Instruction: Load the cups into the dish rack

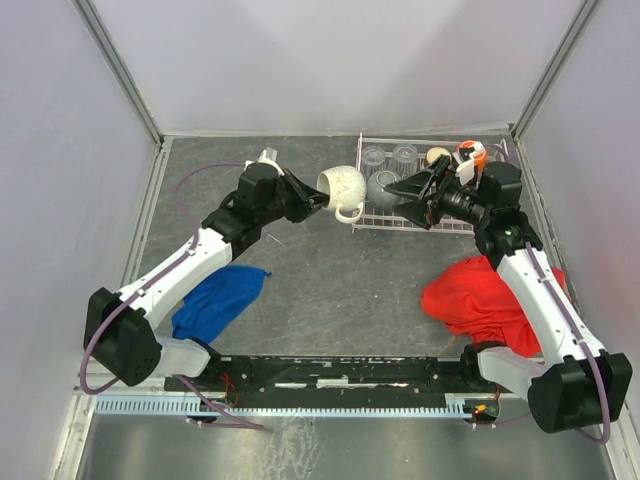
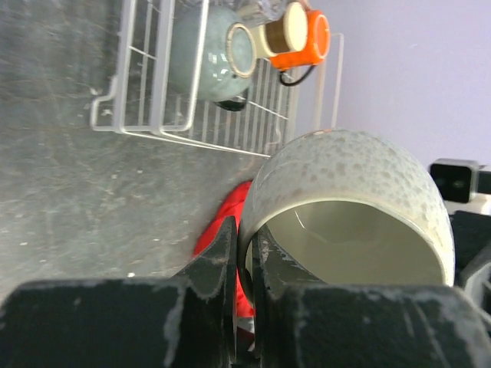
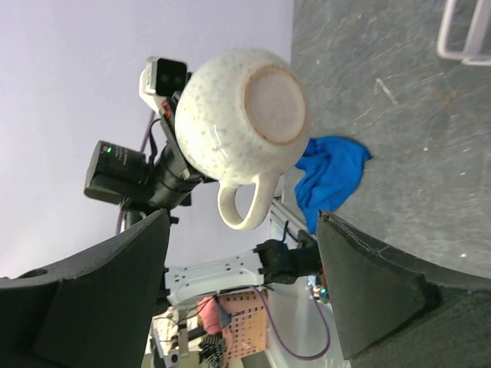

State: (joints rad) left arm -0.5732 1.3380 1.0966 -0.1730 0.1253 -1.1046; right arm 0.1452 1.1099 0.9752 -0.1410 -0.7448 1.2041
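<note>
My left gripper (image 1: 312,196) is shut on the rim of the cream-white mug (image 1: 340,188) and holds it tipped on its side above the table, just left of the white wire dish rack (image 1: 385,226). In the left wrist view the fingers (image 2: 226,261) pinch the mug's wall (image 2: 353,192). My right gripper (image 1: 402,190) is open over the rack's left part, facing the mug's base (image 3: 245,107). In the rack are two clear tumblers (image 1: 373,155), a tan cup (image 1: 437,156), an orange mug (image 1: 470,152) and a grey-green mug (image 1: 382,187).
A red cloth (image 1: 480,295) lies on the table under my right arm. A blue cloth (image 1: 220,300) lies beside my left arm. Walls close in the table on three sides.
</note>
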